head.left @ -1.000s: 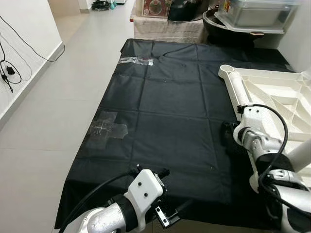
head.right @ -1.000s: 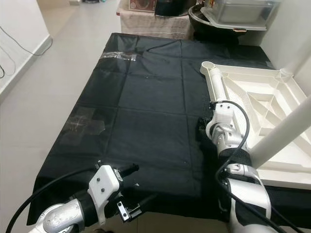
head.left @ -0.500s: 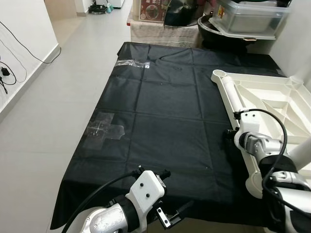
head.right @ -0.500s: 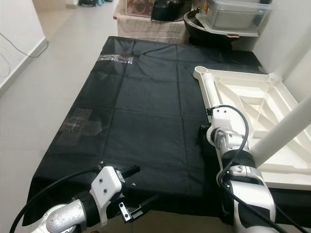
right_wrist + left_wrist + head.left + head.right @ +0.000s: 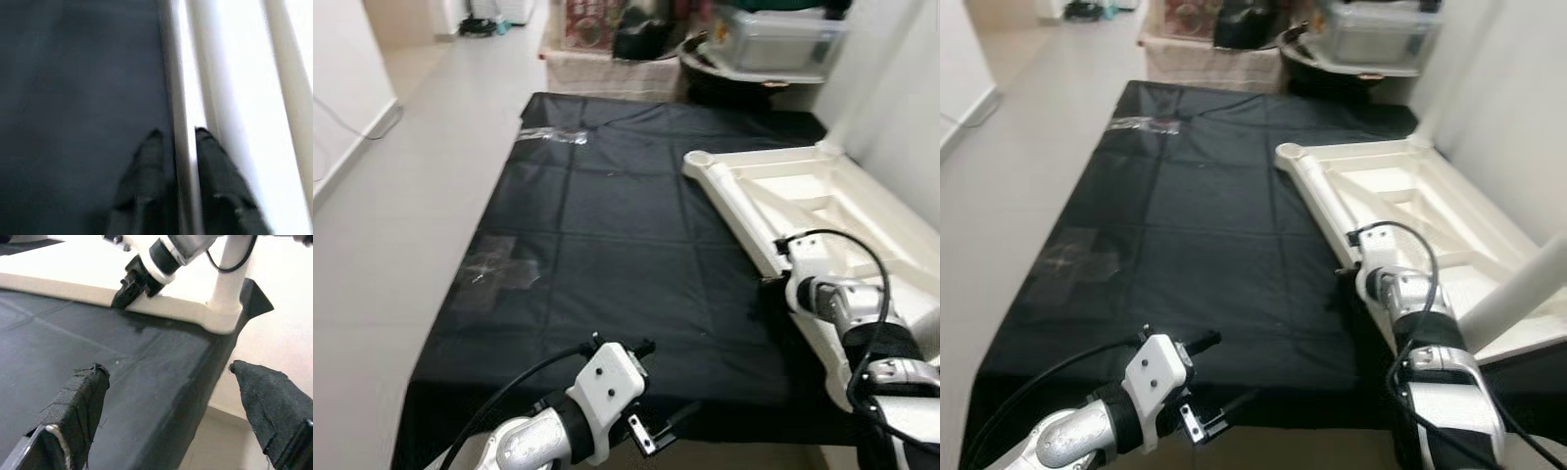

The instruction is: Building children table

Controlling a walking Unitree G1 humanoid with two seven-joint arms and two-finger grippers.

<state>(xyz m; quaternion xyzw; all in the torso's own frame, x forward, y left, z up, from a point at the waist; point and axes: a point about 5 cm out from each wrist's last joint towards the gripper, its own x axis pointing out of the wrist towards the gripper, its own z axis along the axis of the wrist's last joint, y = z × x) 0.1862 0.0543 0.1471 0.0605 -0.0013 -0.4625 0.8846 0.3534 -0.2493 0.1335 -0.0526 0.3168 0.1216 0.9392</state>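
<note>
A white children's table (image 5: 803,186) lies upside down on the right part of a black cloth (image 5: 607,245). One white leg (image 5: 1518,294) rises at the near right. My right gripper (image 5: 766,284) is at the table's near left edge. In the right wrist view its two black fingers (image 5: 146,166) straddle the thin white rim (image 5: 182,147), shut on it. My left gripper (image 5: 666,426) hovers low over the cloth's near edge, and its cloth-wrapped fingers (image 5: 78,406) stand wide open with nothing between them. The left wrist view also catches the right gripper (image 5: 128,288) against the rim.
Clear tape patches (image 5: 494,269) stick to the top of the cloth. Boxes, a dark basin and a plastic bin (image 5: 773,39) crowd the far end. A white wall (image 5: 901,98) runs close along the right, behind the table.
The camera has turned, so the whole scene sits further left. The right gripper stays on the table's rim. The left arm holds its place, fingers still apart.
</note>
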